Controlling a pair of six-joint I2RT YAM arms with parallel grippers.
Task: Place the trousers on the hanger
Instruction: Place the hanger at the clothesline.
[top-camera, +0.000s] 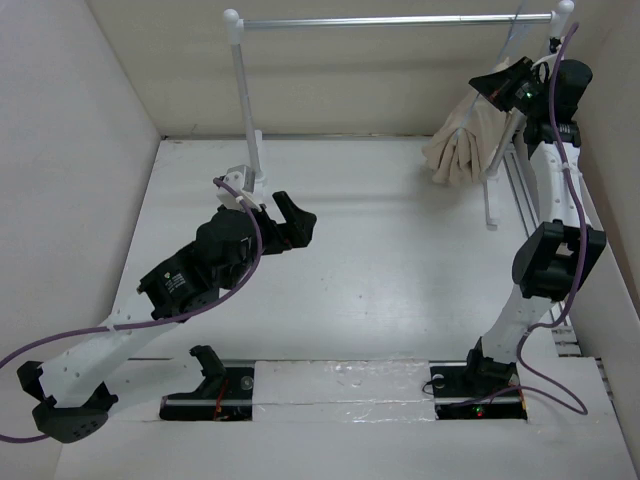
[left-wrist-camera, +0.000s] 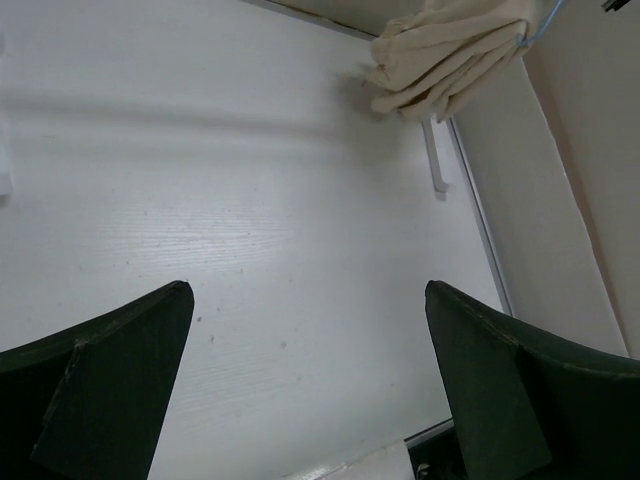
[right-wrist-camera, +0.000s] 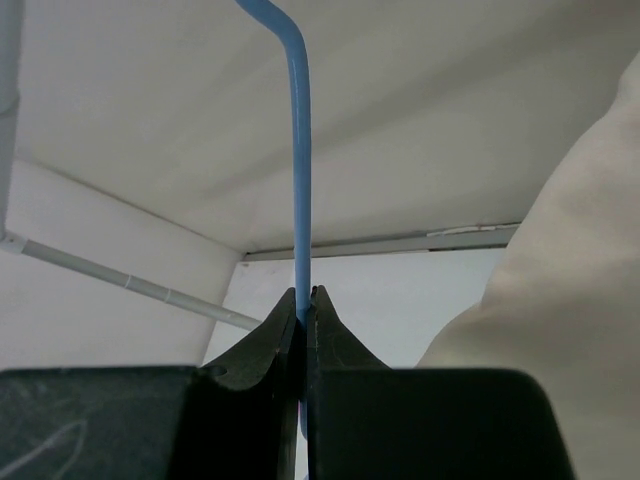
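The beige trousers (top-camera: 465, 140) hang folded in the air at the far right, draped over the pale blue hanger (top-camera: 508, 125), near the rack's right post. They also show in the left wrist view (left-wrist-camera: 445, 55) and the right wrist view (right-wrist-camera: 565, 350). My right gripper (top-camera: 500, 85) is raised high and shut on the hanger's wire (right-wrist-camera: 301, 200), which runs straight up from between its fingertips. My left gripper (top-camera: 293, 218) is open and empty over the middle-left of the table, far from the trousers.
A rack with white posts and a silver bar (top-camera: 400, 20) spans the back; its left post (top-camera: 245, 95) stands just behind my left gripper. White walls close in on both sides. A rail (top-camera: 520, 190) runs along the right wall.
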